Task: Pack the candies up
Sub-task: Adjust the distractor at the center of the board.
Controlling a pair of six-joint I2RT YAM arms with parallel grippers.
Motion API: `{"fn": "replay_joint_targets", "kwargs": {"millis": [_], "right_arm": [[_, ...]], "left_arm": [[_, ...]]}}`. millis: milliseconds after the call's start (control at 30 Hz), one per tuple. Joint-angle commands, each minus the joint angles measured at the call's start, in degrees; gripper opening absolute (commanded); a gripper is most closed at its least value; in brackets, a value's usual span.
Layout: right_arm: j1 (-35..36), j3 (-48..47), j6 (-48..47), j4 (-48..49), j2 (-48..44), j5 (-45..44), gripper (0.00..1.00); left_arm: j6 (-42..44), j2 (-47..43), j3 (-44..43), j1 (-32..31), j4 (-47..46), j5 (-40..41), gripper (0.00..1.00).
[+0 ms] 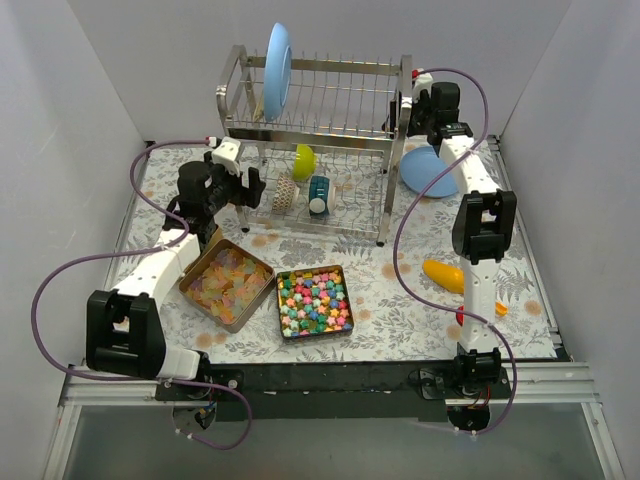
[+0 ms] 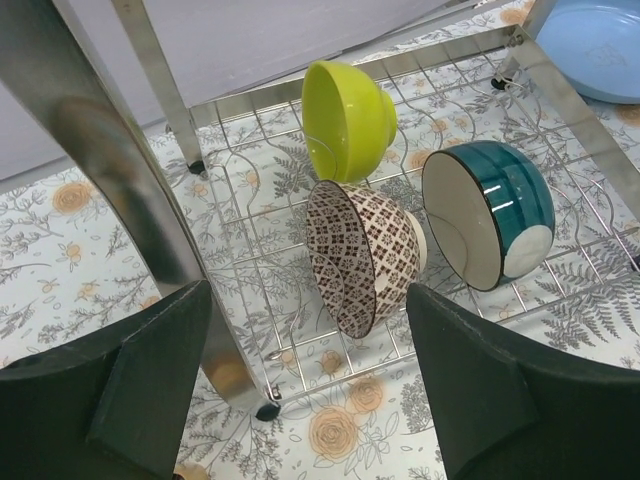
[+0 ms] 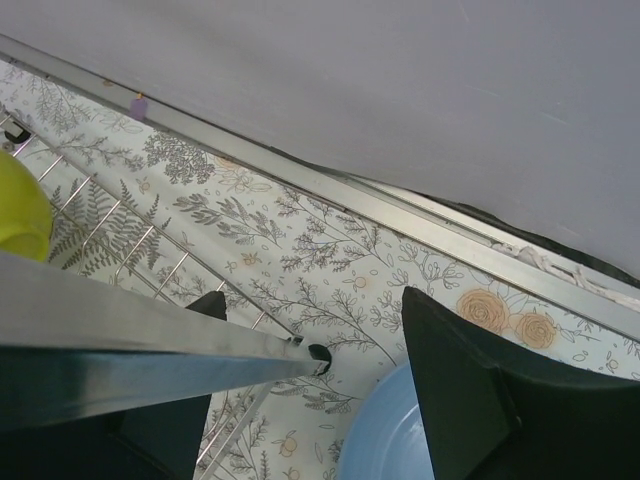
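Two open tins lie on the floral mat in the top view. The left tin [image 1: 228, 284] holds pale orange-pink translucent candies. The right tin [image 1: 314, 300] holds bright pink, green, yellow and blue candies. My left gripper [image 1: 250, 187] is open and empty, by the dish rack's front left leg, behind the tins. In the left wrist view its gripper [image 2: 310, 400] frames bowls on the rack's lower shelf. My right gripper [image 1: 408, 105] is open and empty at the rack's top right corner; in the right wrist view [image 3: 310, 420] a rack bar crosses in front of its left finger.
A metal dish rack [image 1: 320, 100] stands at the back with a blue plate [image 1: 278, 57] upright on top. Green [image 2: 350, 115], patterned [image 2: 365, 250] and teal [image 2: 490, 210] bowls sit on its lower shelf. A blue dish [image 1: 428, 170] lies flat at its right. An orange-yellow scoop [image 1: 445, 274] lies right.
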State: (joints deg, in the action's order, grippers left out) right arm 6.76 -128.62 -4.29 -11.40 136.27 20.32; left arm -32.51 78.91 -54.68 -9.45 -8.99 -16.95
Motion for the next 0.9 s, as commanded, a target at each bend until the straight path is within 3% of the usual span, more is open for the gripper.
{"fn": "replay_joint_targets", "kwargs": {"millis": [0, 133, 267, 433, 767, 867], "right_arm": [[-0.3, -0.2, -10.2, 12.7, 2.2, -6.2, 0.81], [-1.2, 13.6, -13.3, 18.7, -5.9, 7.3, 0.89], [-4.2, 27.7, -14.3, 22.0, -13.5, 20.9, 0.90], [-6.1, 34.1, -14.5, 25.0, -17.0, 28.6, 0.91], [-8.0, 45.1, -16.8, 28.1, -24.8, 33.0, 0.92], [-8.1, 49.1, -19.7, 26.7, -29.2, 28.6, 0.85]], "left_arm": [[2.2, 0.2, -4.3, 0.3, 2.0, -1.9, 0.79], [4.4, -1.4, -5.3, 0.3, 5.4, -8.3, 0.79], [5.5, -3.1, -5.9, 0.3, 8.6, -11.6, 0.80], [7.4, -4.2, -6.3, 0.0, 12.9, -12.3, 0.80], [10.5, -3.2, -8.2, 0.0, 16.3, -11.4, 0.80], [12.2, -5.1, -7.7, 0.0, 18.0, -11.2, 0.79]]}}
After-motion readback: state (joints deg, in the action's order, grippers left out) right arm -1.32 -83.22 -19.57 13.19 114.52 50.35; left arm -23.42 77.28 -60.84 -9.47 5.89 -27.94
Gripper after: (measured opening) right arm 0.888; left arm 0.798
